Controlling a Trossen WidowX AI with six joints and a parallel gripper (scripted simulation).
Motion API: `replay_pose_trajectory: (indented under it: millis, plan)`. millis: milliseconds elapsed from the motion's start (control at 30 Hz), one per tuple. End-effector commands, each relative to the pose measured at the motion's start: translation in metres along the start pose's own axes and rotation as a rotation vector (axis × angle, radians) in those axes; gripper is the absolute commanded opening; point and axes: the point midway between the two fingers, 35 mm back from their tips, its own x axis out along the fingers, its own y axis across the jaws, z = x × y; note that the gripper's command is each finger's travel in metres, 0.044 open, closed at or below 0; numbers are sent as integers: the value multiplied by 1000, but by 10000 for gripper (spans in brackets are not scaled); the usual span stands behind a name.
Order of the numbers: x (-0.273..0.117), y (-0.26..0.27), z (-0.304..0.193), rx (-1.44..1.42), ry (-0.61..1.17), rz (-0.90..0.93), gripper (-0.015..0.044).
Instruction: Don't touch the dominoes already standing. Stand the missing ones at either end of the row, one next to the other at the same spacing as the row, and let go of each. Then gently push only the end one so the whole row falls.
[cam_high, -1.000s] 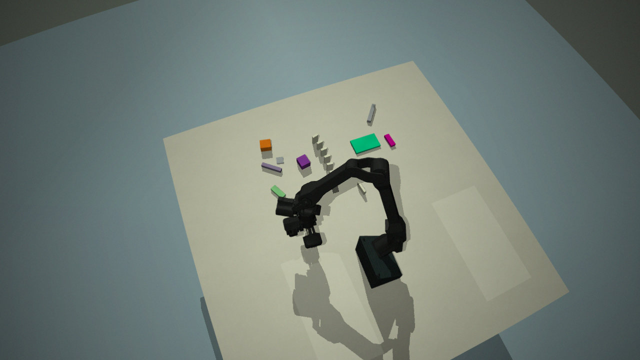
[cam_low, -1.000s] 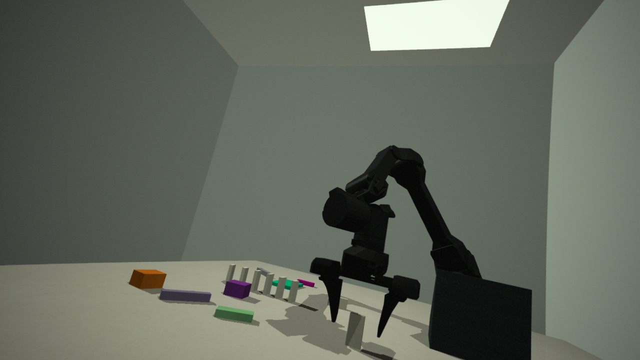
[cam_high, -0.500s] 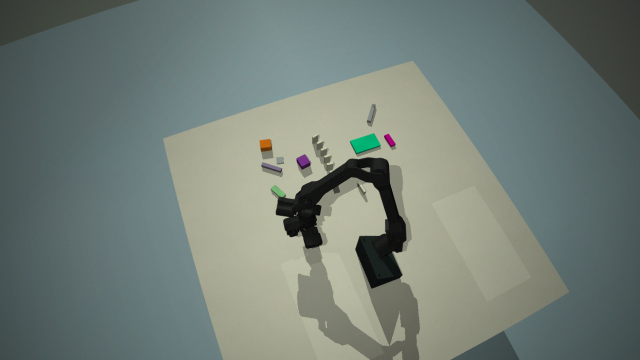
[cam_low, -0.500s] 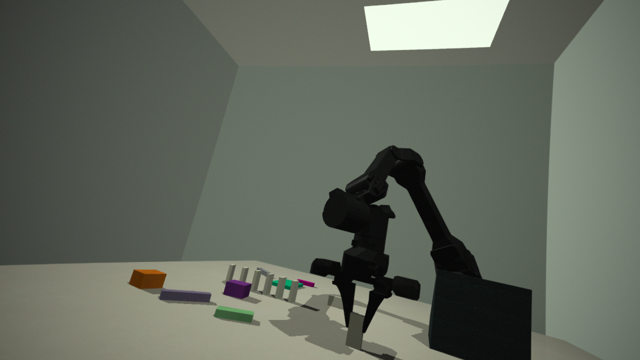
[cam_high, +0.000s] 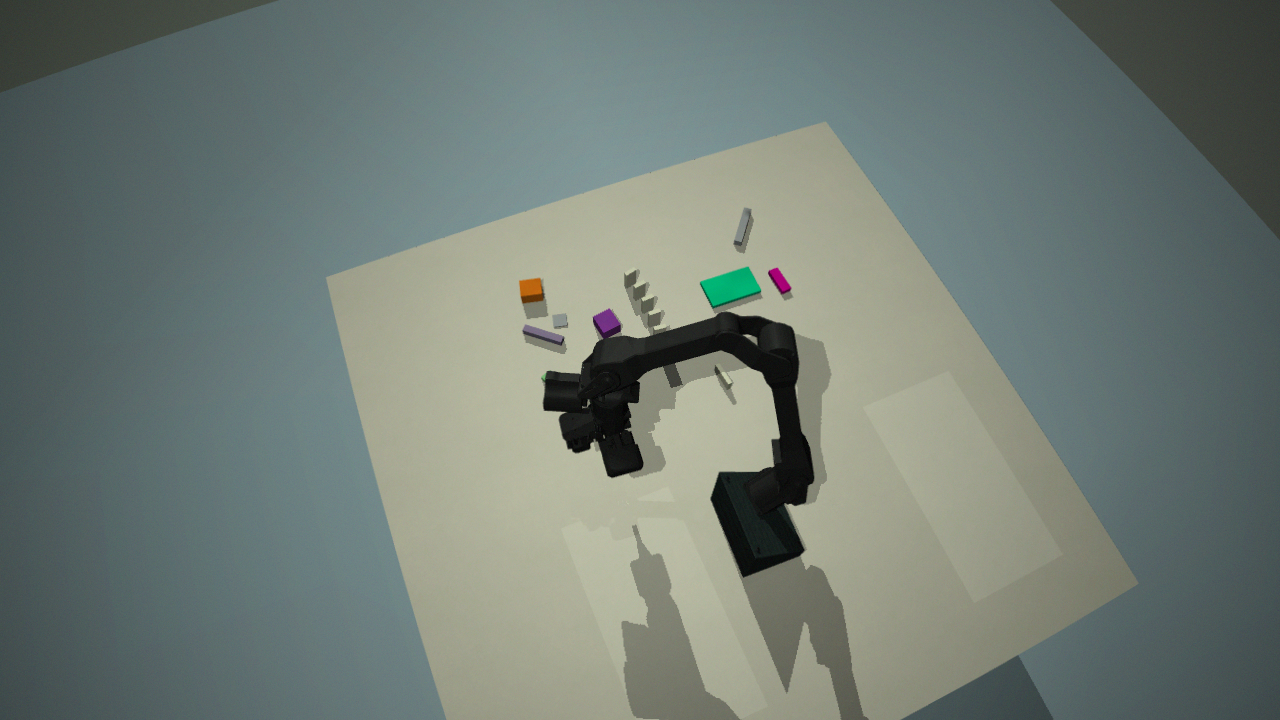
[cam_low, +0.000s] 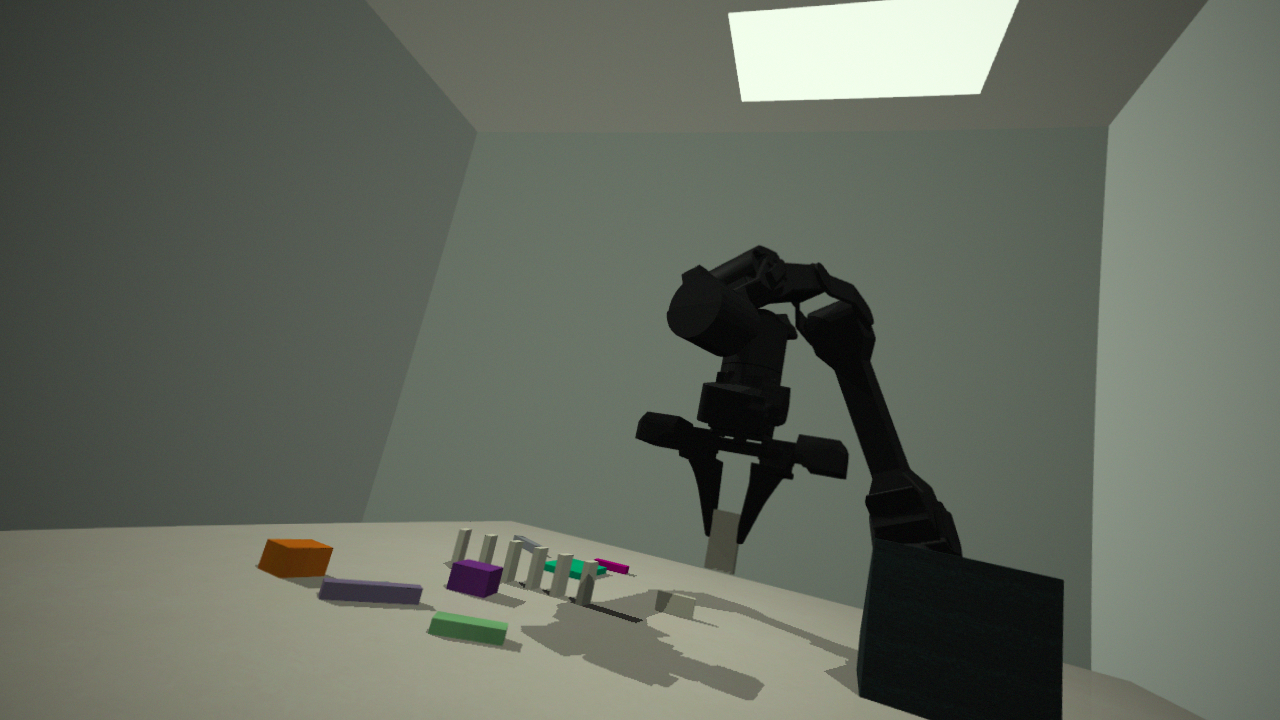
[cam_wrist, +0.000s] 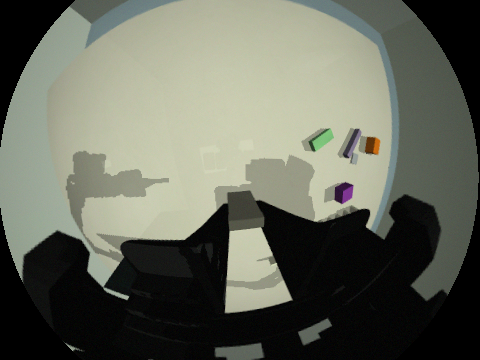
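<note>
My gripper (cam_low: 724, 537) (cam_wrist: 242, 206) is shut on a pale domino (cam_low: 721, 555) (cam_wrist: 246, 220) and holds it upright above the table in the exterior view. The arm hides the held domino in the top view. A row of several pale dominoes stands at mid-table; its far end domino (cam_high: 631, 277) (cam_low: 460, 545) and its near end domino (cam_low: 586, 582) show in the exterior view, and the arm covers the near end in the top view. Another pale domino (cam_high: 723, 376) (cam_low: 675, 603) stands on its long edge, apart from the row, towards the robot base.
A purple block (cam_high: 606, 323) (cam_low: 475, 577) (cam_wrist: 344, 193) lies close beside the row. A green bar (cam_low: 468, 627) (cam_wrist: 321, 139), lavender bar (cam_high: 543, 335) (cam_low: 370, 591) and orange block (cam_high: 531, 290) (cam_low: 296, 557) lie farther out. A teal slab (cam_high: 730, 286) and magenta bar (cam_high: 779, 280) lie on the row's other side.
</note>
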Motion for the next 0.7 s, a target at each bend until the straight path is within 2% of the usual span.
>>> replay_pose_trajectory:
  millis: [0, 233, 467, 667]
  plan:
    - [-36, 4, -3, 5, -6, 5, 107]
    - [-38, -6, -8, 83, -11, 6, 107]
    - [-43, -86, -63, 736, -35, 16, 107]
    - [-42, -135, -119, 1198, -20, 7, 107]
